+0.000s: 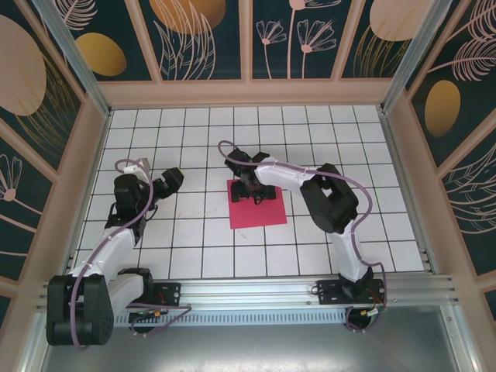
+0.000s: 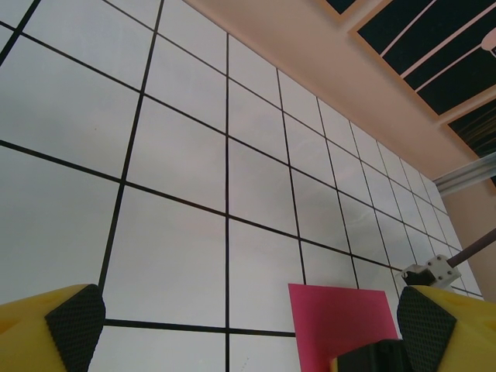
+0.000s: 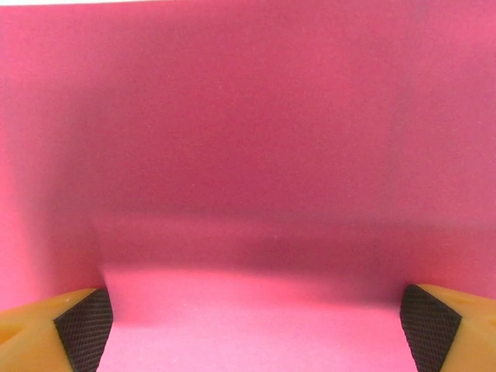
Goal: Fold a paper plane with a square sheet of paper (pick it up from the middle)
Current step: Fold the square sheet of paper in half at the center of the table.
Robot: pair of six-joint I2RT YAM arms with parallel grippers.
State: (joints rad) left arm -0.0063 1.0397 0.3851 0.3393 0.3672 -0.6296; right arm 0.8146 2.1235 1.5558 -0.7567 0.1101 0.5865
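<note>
Red-pink sheet (image 1: 260,215) beneath right claw (image 3: 252,325)

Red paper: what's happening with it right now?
The right hand hangs low over the middle of the red paper, open wide and gripping nothing. The paper lies on the table, square and apparently unfolded. The left hand hovers open over bare tiles to the paper's left, apart from it. No fold of the plane shows yet.
</note>
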